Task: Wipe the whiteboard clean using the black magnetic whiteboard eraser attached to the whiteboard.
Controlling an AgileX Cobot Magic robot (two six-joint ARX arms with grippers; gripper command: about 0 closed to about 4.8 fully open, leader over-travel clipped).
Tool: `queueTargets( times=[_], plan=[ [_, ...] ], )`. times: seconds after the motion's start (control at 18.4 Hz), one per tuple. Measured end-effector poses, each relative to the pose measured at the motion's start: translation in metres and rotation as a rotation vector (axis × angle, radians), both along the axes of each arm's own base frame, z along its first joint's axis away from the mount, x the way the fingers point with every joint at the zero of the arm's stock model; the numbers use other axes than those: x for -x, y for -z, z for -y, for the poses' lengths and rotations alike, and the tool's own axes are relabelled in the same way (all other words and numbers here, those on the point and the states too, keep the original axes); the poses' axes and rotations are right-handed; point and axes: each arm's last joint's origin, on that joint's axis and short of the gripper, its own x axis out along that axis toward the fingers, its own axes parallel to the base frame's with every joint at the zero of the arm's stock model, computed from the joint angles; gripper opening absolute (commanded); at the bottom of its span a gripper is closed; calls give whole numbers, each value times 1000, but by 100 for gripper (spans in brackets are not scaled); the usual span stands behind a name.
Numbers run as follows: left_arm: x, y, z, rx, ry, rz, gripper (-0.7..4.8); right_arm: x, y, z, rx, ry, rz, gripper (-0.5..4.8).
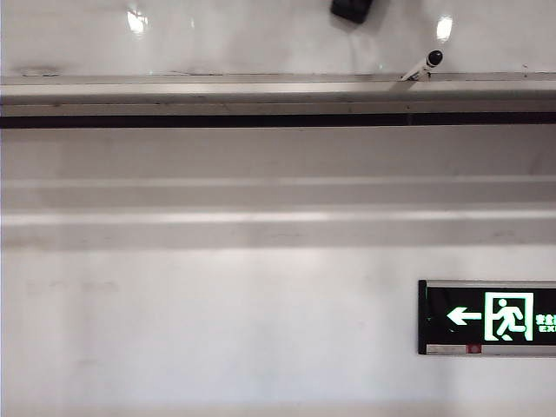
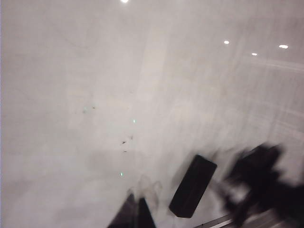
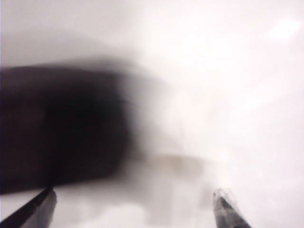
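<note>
Exterior view first: the whiteboard [image 1: 261, 39] fills the strip at twelve o'clock, glossy with lamp spots, and its grey rail [image 1: 217, 91] runs beneath it. The exit sign [image 1: 486, 317] glows at four o'clock and is none of my business. The black eraser [image 1: 352, 9] clings to the board at twelve, half cut off by the frame edge, and a pen [image 1: 424, 66] leans on the rail at one o'clock.

On the right wrist camera the eraser is a big dark smear. The right gripper [image 3: 133, 209] has its claw spread wide with nothing between the tips. The blur is my worry: if I close now I may pinch a corner, and the magnet could let the eraser skid along the gloss or drop it onto the rail.

The left gripper [image 2: 137, 216] hangs just off the board near the eraser, its tips side by side and holding nothing. The right arm [image 2: 259, 183] shows as a dark blur just beyond the eraser, so a wide sweep could clip the left gripper or knock the pen loose.

Faint specks [image 2: 126, 140] sit on the board, small enough to miss with a tilted pad.
</note>
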Motion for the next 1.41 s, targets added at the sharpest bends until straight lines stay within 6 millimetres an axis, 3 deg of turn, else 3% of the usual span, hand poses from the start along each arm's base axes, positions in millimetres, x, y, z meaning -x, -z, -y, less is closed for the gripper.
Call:
queueTargets(
  times=[0.05,0.16,0.22,0.27,0.43,0.49,0.71,0.87,1.14,1.25,1.41],
  plan=[
    [0,0,0,0,0,0,-6,18,-20,7,-76,-52,73,431],
    [0,0,0,0,0,0,-6,39,-38,16,-176,-86,143,431],
    [0,0,0,1,0,1,-6,45,-42,19,-237,-99,157,431],
    [0,0,0,1,0,3,-6,53,-46,22,-422,-131,155,431],
    [0,-1,0,2,0,6,-6,61,-46,24,-835,-253,72,432],
    [0,-1,0,2,0,6,-6,59,-43,22,-900,-293,32,432],
    [1,-2,0,19,5,10,-6,32,9,6,-936,-337,-126,431],
    [1,-2,0,18,18,11,-6,17,53,-2,-969,-386,-27,431],
    [1,-2,0,17,23,12,-6,0,66,-10,-1016,-433,141,431],
    [1,-2,0,17,23,11,-6,-6,71,-12,-1024,-421,164,390],
    [1,-2,0,17,23,11,-6,-16,81,-15,-1029,-373,170,255]
  ],
)
